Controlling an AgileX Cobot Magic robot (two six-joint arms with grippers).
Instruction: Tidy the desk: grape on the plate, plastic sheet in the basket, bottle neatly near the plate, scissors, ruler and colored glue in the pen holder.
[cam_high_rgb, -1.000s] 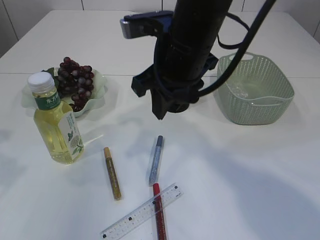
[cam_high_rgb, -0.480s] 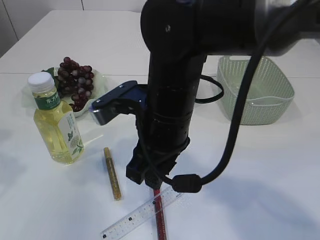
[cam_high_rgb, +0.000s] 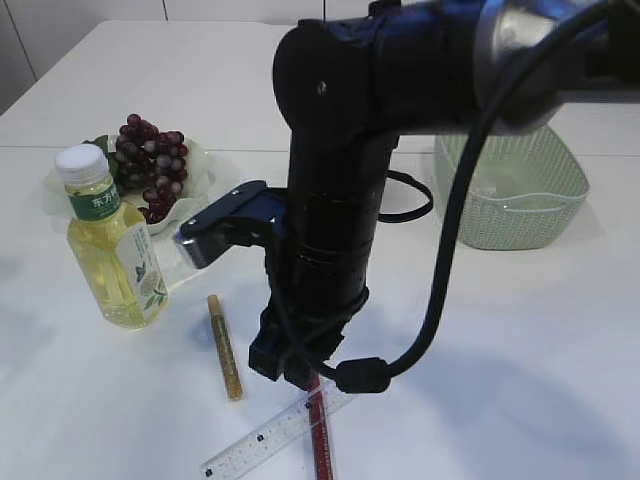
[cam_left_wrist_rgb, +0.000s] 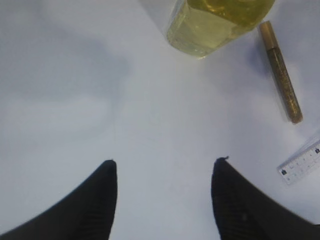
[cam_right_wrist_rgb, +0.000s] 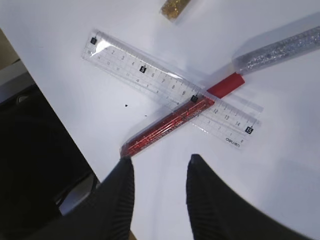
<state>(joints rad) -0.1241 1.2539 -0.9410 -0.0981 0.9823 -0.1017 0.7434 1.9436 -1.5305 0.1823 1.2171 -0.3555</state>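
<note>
The big black arm (cam_high_rgb: 335, 200) fills the middle of the exterior view and hides the silver glue pen entirely there, along with the upper end of the red glue pen (cam_high_rgb: 319, 435) and part of the ruler (cam_high_rgb: 262, 440); its own gripper can be seen in that view. The basket (cam_high_rgb: 540, 205) is partly covered by arm and cable, so its contents cannot be made out. In the left wrist view the bottle (cam_left_wrist_rgb: 220, 22) is cut off by the top edge (only its base shows), and the ruler by the right edge. In the right wrist view the gold glue pen (cam_right_wrist_rgb: 176, 7) is cropped to a stub, and the silver glue pen (cam_right_wrist_rgb: 277, 50) runs off the right.
</note>
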